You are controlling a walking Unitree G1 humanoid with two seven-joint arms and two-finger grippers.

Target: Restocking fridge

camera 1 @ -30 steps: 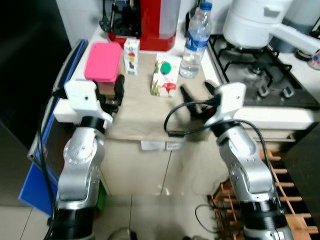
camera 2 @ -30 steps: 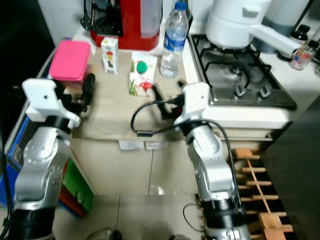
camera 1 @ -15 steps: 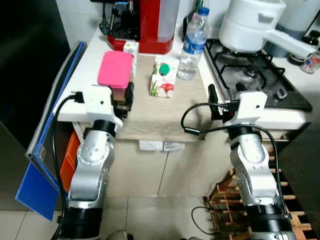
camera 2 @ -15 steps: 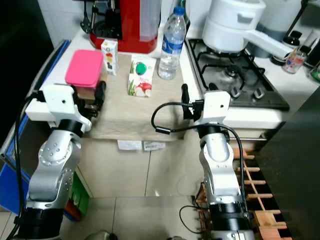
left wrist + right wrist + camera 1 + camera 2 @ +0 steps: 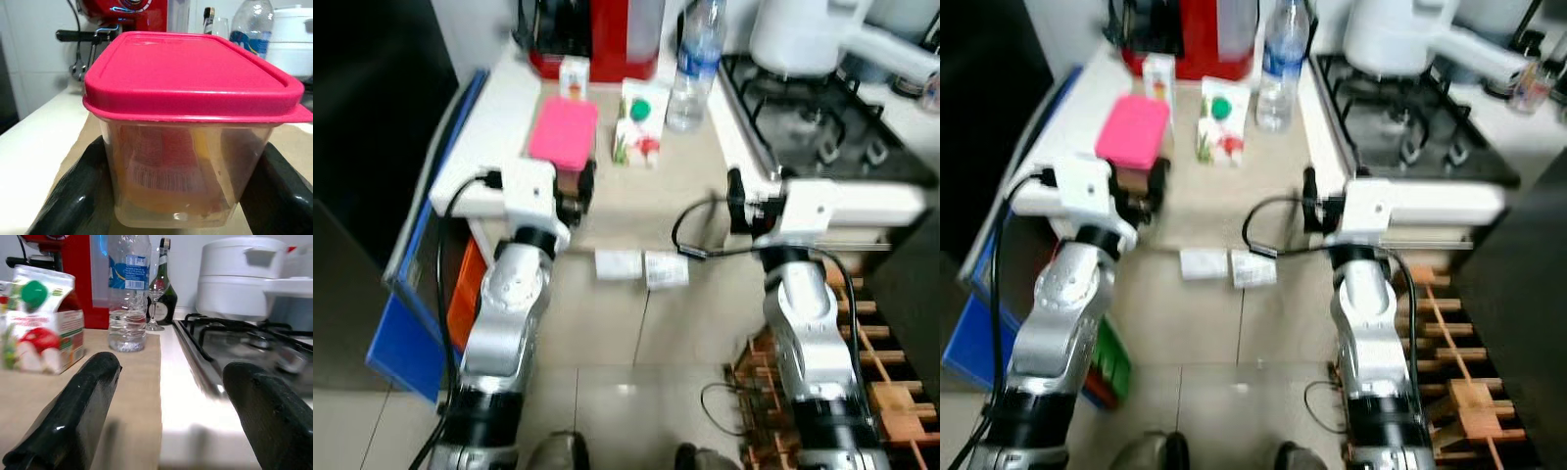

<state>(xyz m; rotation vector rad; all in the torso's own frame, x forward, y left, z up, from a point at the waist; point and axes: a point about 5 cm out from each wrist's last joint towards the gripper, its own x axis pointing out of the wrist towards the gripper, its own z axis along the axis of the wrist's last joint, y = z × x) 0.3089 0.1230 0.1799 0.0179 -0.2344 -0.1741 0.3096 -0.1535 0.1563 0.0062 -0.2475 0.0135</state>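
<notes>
A clear container with a pink lid is held up above the beige mat near the counter's front left. My left gripper is shut on it, one black finger against each side wall. A juice carton with a green cap, a small carton and a water bottle stand further back. My right gripper hangs open with nothing between its fingers, at the counter's front edge by the stove. Its wrist view looks past both fingers at the juice carton and bottle.
A red coffee machine stands at the back of the counter. To the right are a gas stove and a white pot. A blue board leans at the left, and a wooden rack stands on the floor at the right.
The camera has drawn back and the picture is blurred. My right gripper pulled back from beside the juice carton to the counter edge. The container is now in front of the small carton.
</notes>
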